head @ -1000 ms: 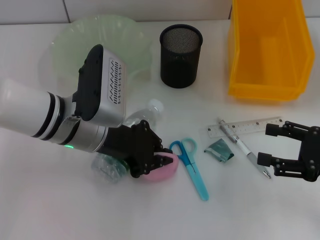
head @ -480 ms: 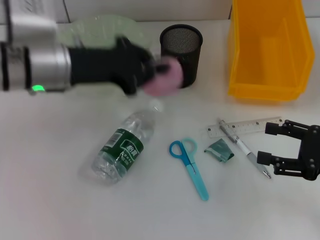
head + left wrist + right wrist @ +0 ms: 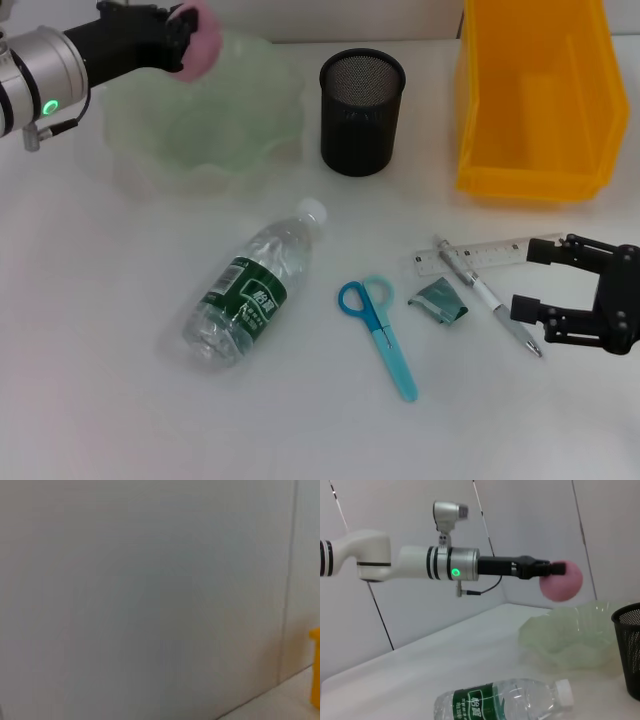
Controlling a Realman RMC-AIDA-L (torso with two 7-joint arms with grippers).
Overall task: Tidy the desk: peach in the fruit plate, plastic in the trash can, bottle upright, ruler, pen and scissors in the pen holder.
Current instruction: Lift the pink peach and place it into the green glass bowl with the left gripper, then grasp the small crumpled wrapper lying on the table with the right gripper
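My left gripper [image 3: 178,35] is shut on the pink peach [image 3: 201,48] and holds it in the air over the far rim of the pale green fruit plate [image 3: 200,130]; the right wrist view shows the peach [image 3: 561,581] well above the plate [image 3: 570,637]. The clear bottle [image 3: 250,286] lies on its side mid-table. Blue scissors [image 3: 382,330], a crumpled plastic scrap [image 3: 438,301], the clear ruler [image 3: 490,254] and a pen [image 3: 487,296] lie to its right. The black mesh pen holder [image 3: 361,98] stands at the back. My right gripper [image 3: 540,281] hovers open by the pen's tip.
A yellow bin [image 3: 535,95] stands at the back right, next to the pen holder. The bottle [image 3: 505,700] lies between the fruit plate and the scissors.
The left gripper lifted the peach off the table beside the bottle, carried it up and back past the pen holder, and now holds it over the plate. The right gripper barely moved.
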